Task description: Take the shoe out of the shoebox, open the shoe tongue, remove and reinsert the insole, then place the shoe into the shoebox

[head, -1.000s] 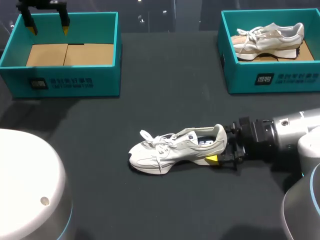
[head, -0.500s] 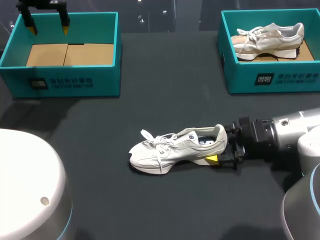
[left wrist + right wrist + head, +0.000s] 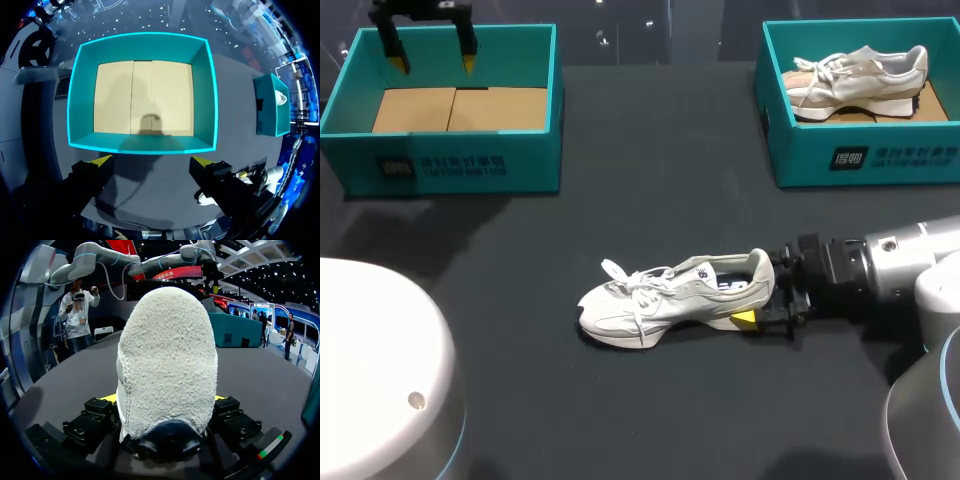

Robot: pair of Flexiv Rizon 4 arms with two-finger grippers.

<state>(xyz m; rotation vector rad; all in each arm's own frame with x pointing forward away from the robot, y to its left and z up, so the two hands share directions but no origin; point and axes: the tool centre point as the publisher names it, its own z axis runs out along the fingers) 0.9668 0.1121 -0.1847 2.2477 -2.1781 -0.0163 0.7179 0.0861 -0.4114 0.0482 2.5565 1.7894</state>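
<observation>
**A:** The left claw (image 3: pixel 431 62) hangs wide open over the empty teal cardboard shoebox (image 3: pixel 450 152), holding nothing.

**B:** Yep. The white lace-up sneaker (image 3: pixel 665 300) sits upright in the middle of the dark desk (image 3: pixel 650 180), and the right claw (image 3: pixel 756 305) is clamped on its heel from both sides.

**A:** My worry is that with only the heel pinched, tugging the tongue could twist the sneaker loose or tip it over.

**B:** Those loose laces could snag too.

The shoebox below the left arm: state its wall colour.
Teal, on the open rectangular shoebox; left wrist view shows it best.
</observation>
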